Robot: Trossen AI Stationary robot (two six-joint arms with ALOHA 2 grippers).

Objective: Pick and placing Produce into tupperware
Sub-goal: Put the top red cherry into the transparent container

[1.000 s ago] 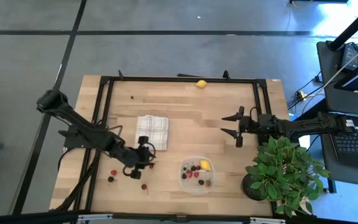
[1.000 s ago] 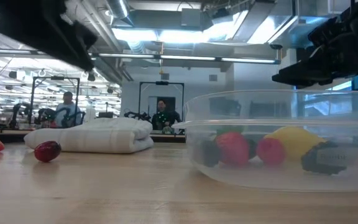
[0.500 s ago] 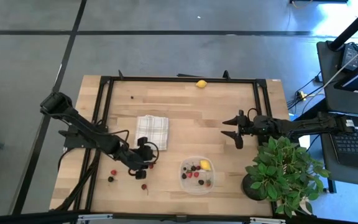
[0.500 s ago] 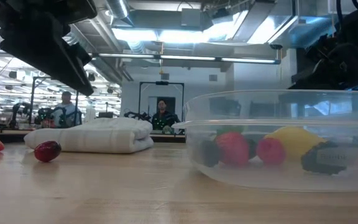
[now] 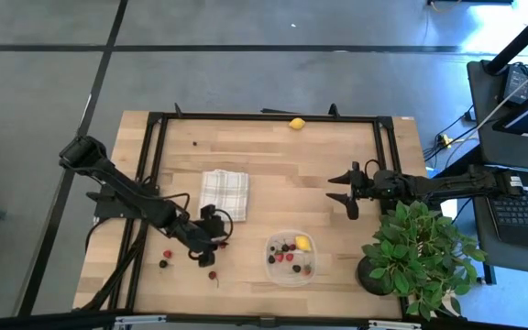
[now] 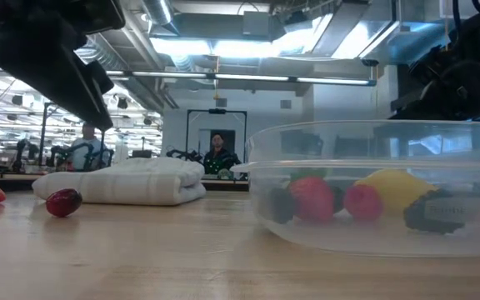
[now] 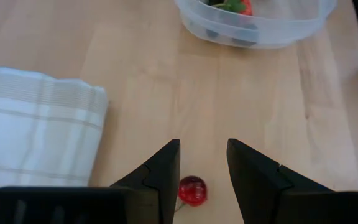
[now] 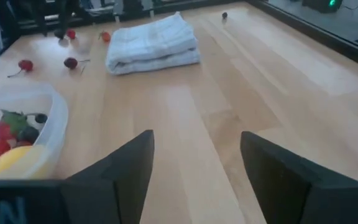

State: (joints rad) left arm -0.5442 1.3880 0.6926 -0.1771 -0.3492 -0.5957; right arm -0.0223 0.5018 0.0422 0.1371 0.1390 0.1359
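Note:
The clear tupperware (image 5: 290, 258) sits near the table's near edge and holds a yellow lemon (image 5: 302, 243) and several red and dark berries. Another lemon (image 5: 297, 123) lies at the far edge. Loose berries (image 5: 165, 258) lie at the near left, and one more (image 5: 213, 274) lies nearer the tupperware. My left gripper (image 7: 202, 144) hangs open between the folded cloth and the tupperware, slanting down. A red cherry (image 7: 191, 190) lies on the wood beneath the gap between its fingers. My right gripper (image 5: 346, 192) waits open at the table's right, holding nothing.
A white-and-grey checked cloth (image 5: 224, 193) lies folded left of centre. A leafy potted plant (image 5: 420, 252) stands at the near right corner. A black frame (image 5: 264, 116) runs round the table top. A tiny dark berry (image 5: 195, 143) lies at the far left.
My left gripper has rolled about its own axis above the cherry and stayed open. My right gripper has tipped and rolled a little in place. No fruit has moved.

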